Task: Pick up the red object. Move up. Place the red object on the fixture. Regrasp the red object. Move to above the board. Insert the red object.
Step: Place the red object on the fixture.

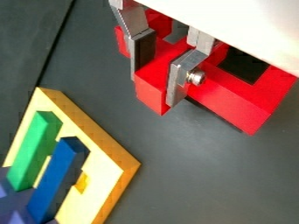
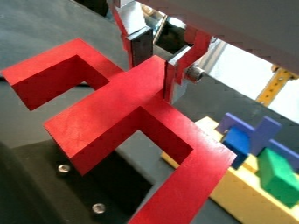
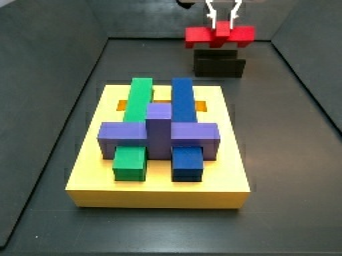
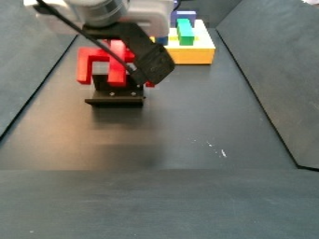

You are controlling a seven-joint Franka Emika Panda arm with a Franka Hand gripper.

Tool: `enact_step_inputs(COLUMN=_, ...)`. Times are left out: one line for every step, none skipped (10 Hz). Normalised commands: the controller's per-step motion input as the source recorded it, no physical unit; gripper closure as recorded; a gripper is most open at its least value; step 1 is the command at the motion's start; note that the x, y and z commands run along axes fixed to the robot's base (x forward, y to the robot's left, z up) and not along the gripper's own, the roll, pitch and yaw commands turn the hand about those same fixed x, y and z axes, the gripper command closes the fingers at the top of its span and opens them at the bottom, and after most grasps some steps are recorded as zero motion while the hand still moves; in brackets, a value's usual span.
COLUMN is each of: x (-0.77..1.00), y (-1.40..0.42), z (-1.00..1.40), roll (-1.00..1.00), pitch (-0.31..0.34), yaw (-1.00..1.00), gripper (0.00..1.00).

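Observation:
The red object (image 3: 201, 37) is held just above the small black fixture (image 3: 221, 66) at the far end of the floor, its legs pointing down and centre stub pointing up. In both wrist views my gripper (image 1: 162, 77) (image 2: 158, 74) is shut on the centre stub, one silver finger on each side. The bar and legs of the red object (image 2: 93, 114) spread out under the fingers, and the fixture (image 2: 70, 184) shows below them. In a side view the gripper (image 4: 114, 34) reaches down at the red object (image 4: 93, 65) over the fixture (image 4: 115, 97). The yellow board (image 3: 160, 185) sits apart, mid-floor.
The board carries a purple cross block (image 3: 160, 130), a green block (image 3: 139, 95) and a blue block (image 3: 183, 95). Its yellow rim (image 1: 111, 166) lies apart from the fixture. Dark walls enclose the black floor (image 4: 162, 159).

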Motion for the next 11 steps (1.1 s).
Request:
enact_step_inputs(x=0.0, y=0.0, z=-0.27, roll=0.13, pitch=0.0, yaw=0.0, gripper=1.0)
enact_step_inputs(x=0.03, y=0.0, z=-0.43, roll=0.09, pitch=0.0, yaw=0.0, gripper=1.0)
enact_step_inputs(x=0.07, y=0.0, z=-0.43, roll=0.0, pitch=-0.029, yaw=0.0, gripper=1.0)
enact_step_inputs(x=0.0, y=0.0, z=-0.29, roll=0.0, pitch=-0.034, yaw=0.12, gripper=1.0)
enact_step_inputs(x=0.0, y=0.0, z=-0.14, roll=0.0, pitch=0.0, yaw=0.23, gripper=1.0)
enact_step_inputs(x=0.0, y=-0.02, z=-0.29, roll=0.0, pitch=-0.06, yaw=0.21, gripper=1.0)
enact_step_inputs(x=0.0, y=-0.01, z=-0.35, roll=0.0, pitch=-0.086, yaw=0.23, gripper=1.0)
enact_step_inputs(x=0.09, y=-0.06, z=-0.35, roll=0.0, pitch=-0.063, yaw=0.2, gripper=1.0)
enact_step_inputs(x=0.13, y=-0.07, z=-0.3, roll=0.0, pitch=-0.02, yaw=0.13, gripper=1.0)
enact_step_inputs(x=0.02, y=-0.04, z=-0.15, roll=0.0, pitch=0.0, yaw=0.0, gripper=1.0)
enact_step_inputs(x=0.0, y=0.0, z=0.0, roll=0.0, pitch=0.0, yaw=0.0, gripper=1.0)
